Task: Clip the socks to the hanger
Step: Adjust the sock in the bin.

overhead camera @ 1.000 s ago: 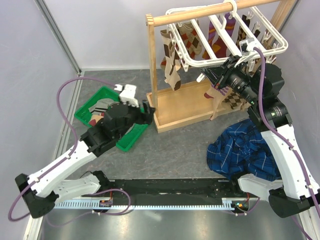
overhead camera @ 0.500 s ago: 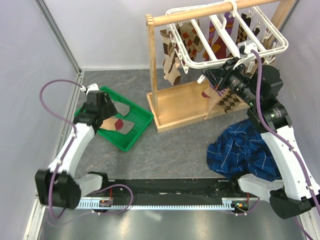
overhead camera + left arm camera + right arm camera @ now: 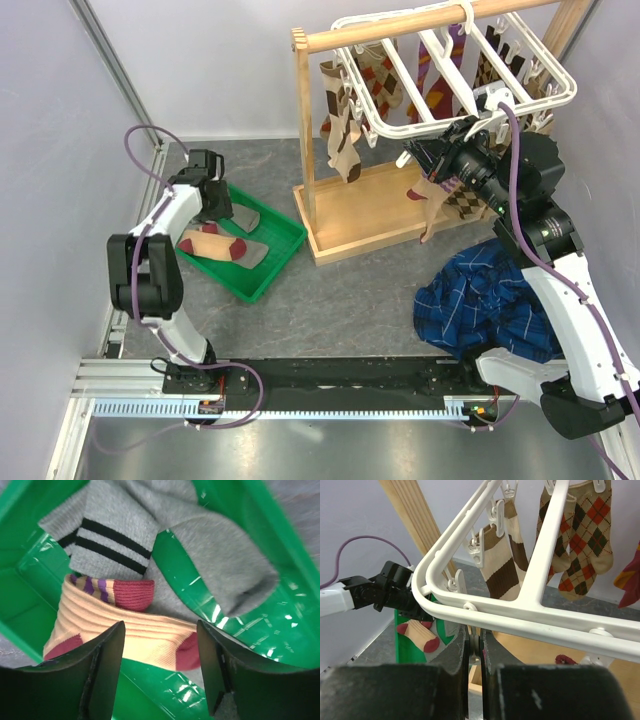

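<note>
The white grid hanger (image 3: 470, 95) hangs from the wooden rail. My right gripper (image 3: 428, 158) is under its near-left corner, shut on one small dangling clip (image 3: 475, 645) below the hanger's frame (image 3: 530, 610). A tan sock with a maroon toe (image 3: 428, 205) hangs just below that gripper. My left gripper (image 3: 212, 205) is open and empty, low over the far left end of the green tray (image 3: 275, 268). Between its fingers (image 3: 105, 675) I see a tan sock with maroon toe and cuff (image 3: 125, 630). Past it lie a grey sock with a dark striped cuff (image 3: 115, 535) and another grey sock (image 3: 225, 565).
A wooden rail stand (image 3: 365, 215) carries the hanger. Brown argyle socks (image 3: 585, 535) and a brown striped sock (image 3: 500, 570) are clipped on it. A blue plaid cloth (image 3: 490, 300) lies by the right arm's base. Grey walls close in on the left and back.
My left arm has swung from over the tray's middle to its far left end and come down close over the socks. My right gripper has stayed at the hanger's clip.
</note>
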